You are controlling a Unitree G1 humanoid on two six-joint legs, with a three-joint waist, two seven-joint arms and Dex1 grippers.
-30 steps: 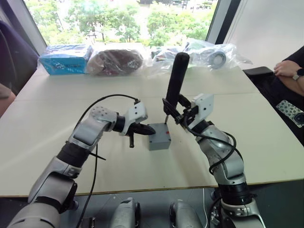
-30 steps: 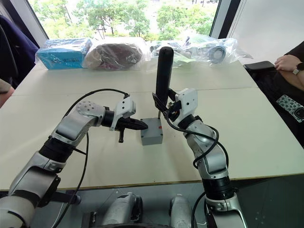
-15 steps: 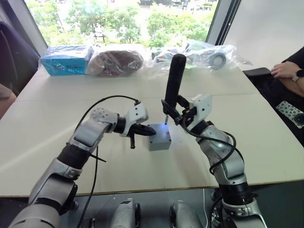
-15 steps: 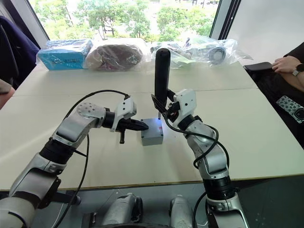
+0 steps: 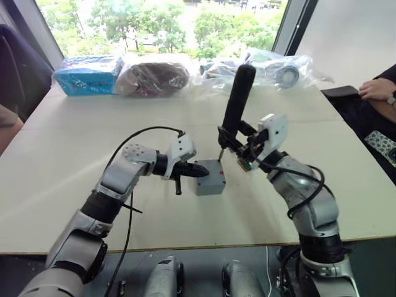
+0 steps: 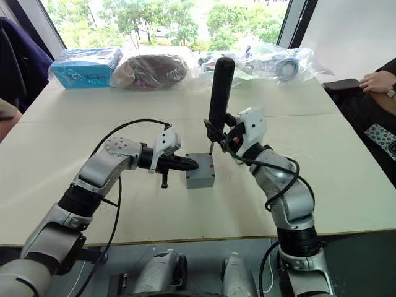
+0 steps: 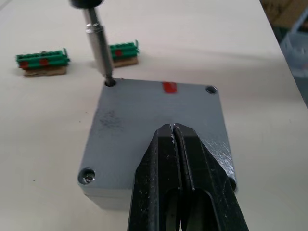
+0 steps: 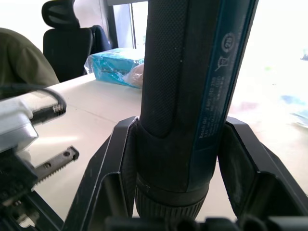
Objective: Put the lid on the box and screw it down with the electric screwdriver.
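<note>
Table (image 5: 74,154): electric screwdriver (image 5: 237,102) bit apparently in lid (image 7: 144,120) corner hole

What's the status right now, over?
Left hand shut, pressing on the lid. Right hand shut on the electric screwdriver, bit in a far corner hole. Nothing in the way.

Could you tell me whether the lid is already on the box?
Yes: the lid sits flush atop the box, with the electric screwdriver bit in a corner hole.

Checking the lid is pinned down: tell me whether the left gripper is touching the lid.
Touching. In the left wrist view the left gripper, fingers shut, rests its tips on the lid with no gap, while the electric screwdriver bit sits in a corner hole.
</note>
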